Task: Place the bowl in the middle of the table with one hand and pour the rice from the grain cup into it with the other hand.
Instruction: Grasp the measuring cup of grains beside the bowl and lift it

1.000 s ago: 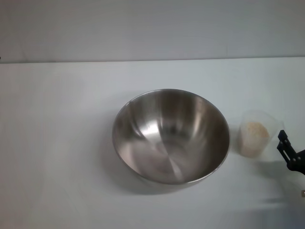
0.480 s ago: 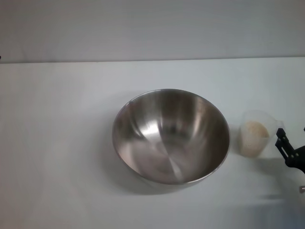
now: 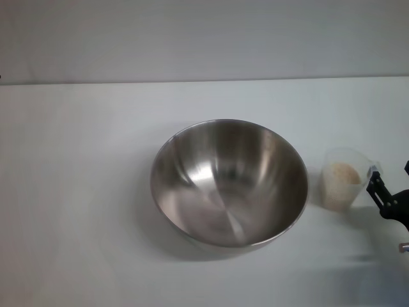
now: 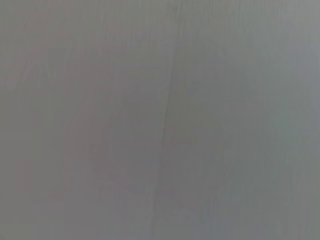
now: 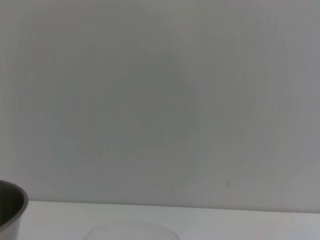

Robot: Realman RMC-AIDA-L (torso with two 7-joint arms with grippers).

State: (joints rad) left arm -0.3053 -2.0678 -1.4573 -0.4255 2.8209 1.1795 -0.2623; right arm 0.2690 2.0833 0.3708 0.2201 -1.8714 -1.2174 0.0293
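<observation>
From the head view we see the bowl (image 3: pixel 229 182) sitting in the middle of the table (image 3: pixel 77 192), with lots of open white room on its left. The grain cup (image 3: pixel 345 179) with the rice (image 3: pixel 344 174) stands just beside the bowl's right edge. The right gripper (image 3: pixel 388 199) is at the picture's right edge, close to the cup; it is open. In the right wrist view, the bowl's rim (image 5: pixel 11 207) peeks in at a corner.

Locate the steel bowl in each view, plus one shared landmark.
Head view: bowl at centre of the table, grain cup to its right.
Left wrist view: not in it.
Right wrist view: only its rim, at the lower left corner.
Shared landmark: the white table.
</observation>
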